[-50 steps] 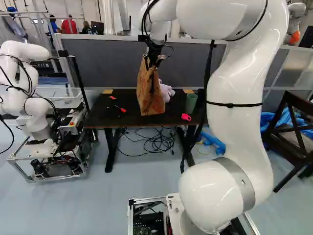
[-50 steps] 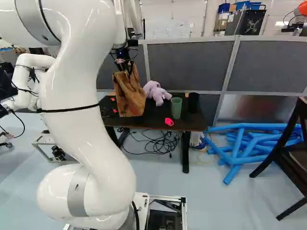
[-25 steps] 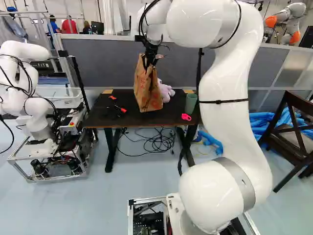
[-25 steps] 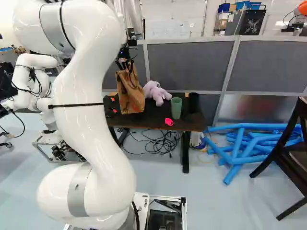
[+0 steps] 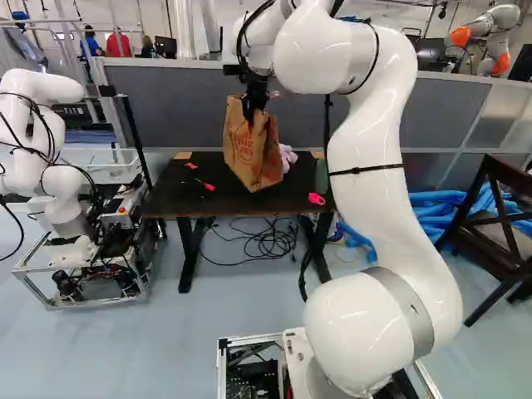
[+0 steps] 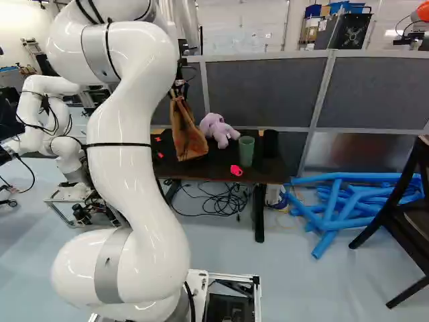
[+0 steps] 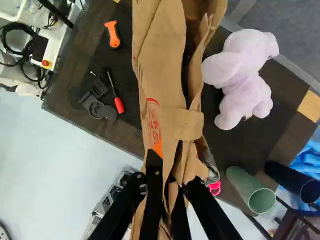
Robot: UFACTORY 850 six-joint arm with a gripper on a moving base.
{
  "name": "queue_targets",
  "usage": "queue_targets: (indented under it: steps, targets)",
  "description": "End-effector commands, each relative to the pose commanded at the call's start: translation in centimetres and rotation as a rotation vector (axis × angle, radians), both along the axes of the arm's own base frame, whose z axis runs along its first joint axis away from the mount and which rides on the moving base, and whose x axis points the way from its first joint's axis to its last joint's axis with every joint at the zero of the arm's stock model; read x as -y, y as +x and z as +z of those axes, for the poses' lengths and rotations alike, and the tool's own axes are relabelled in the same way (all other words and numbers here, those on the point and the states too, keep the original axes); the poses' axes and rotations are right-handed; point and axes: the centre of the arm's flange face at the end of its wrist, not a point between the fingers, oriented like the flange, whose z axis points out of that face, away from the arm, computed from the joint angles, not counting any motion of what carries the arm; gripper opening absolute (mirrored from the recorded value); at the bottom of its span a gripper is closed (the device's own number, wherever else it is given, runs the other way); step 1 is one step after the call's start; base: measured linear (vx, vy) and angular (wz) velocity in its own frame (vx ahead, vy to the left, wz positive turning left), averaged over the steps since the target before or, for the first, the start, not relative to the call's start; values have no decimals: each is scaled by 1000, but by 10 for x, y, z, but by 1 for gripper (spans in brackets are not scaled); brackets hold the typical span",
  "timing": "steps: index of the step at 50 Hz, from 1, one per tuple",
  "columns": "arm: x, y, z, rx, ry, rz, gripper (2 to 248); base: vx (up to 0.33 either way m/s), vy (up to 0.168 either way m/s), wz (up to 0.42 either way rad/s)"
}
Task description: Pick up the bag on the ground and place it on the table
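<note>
1 gripped bag [image 5: 252,156] over table [image 5: 177,196].

I see bag [image 6: 190,139] over bench [image 6: 214,172], plush [image 6: 218,129] near far edge, green cup [image 6: 246,153], black cup [image 6: 270,142] by right edge, pink item [image 6: 236,170] near front edge.

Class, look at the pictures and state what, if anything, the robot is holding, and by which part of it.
The gripper holds the brown paper bag by its top edge, paper between the fingers.
</note>
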Motion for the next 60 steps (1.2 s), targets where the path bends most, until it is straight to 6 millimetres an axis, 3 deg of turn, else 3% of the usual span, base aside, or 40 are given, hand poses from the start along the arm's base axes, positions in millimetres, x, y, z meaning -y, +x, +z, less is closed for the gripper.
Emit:
queue_targets:
  steps: [25, 60]
  targets:
    - [-9, 9, -3, -13, -5, 26, 21, 0, 0, 0]
    - [-13, 29, -51, -11, -6, 22, 21, 0, 0, 0]
